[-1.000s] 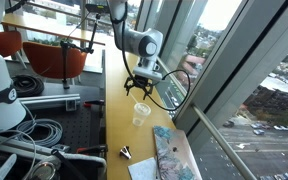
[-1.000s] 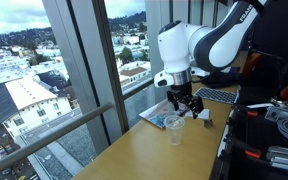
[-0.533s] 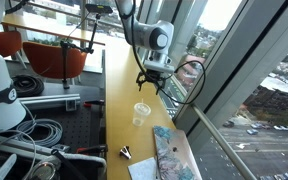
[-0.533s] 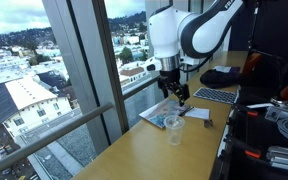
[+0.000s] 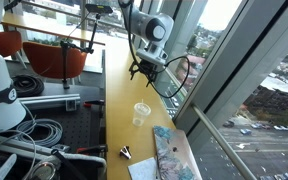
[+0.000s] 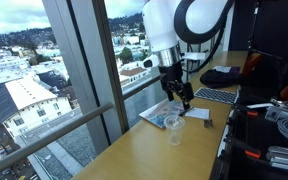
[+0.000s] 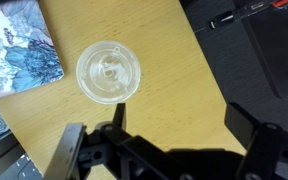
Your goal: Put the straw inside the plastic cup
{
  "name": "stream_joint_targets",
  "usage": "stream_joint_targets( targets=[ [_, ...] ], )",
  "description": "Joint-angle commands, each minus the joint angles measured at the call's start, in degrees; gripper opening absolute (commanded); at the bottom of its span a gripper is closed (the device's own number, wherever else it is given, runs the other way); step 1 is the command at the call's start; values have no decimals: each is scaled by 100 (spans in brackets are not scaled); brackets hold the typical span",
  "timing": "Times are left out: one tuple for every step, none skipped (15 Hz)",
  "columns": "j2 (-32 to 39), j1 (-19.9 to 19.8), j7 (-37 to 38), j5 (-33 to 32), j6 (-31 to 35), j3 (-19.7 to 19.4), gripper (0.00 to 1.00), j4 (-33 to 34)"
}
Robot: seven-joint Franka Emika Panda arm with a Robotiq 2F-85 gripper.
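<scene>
Wrist view: the claw (image 7: 164, 150) hangs wide open and empty over the cup (image 7: 109, 72), probably light, flimsy and easily tipped. The straw can be made out in the exterior view, standing up in the cup.

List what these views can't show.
Straw: too thin to make out clearly, wrist view.
Small dark object: too small to identify, exterior view.
Tabletop under the pincer: hidden by it, wrist view.
</scene>
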Motion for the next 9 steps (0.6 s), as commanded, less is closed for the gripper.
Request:
stream_joint_targets(
  targets=[
    [-296,148,1075,79,204,-58,100,-480],
    [-361,181,1420,37,387,-72,100,-665],
    [-459,216,1777,0,574,-95,100,-891],
    [-534,230,2119,16,864,-111,100,-1112],
    [-596,258,2451,-4,1112,-135,100,-1312],
    [-656,269,2750,-3,1400,-156,100,-1506],
    [-689,296,3075,-10,1604,-192,100,-1645],
    [-701,323,3387,-6,1799,-228,100,-1751],
    [-710,337,3668,22,1893,-271,100,-1795]
  ],
)
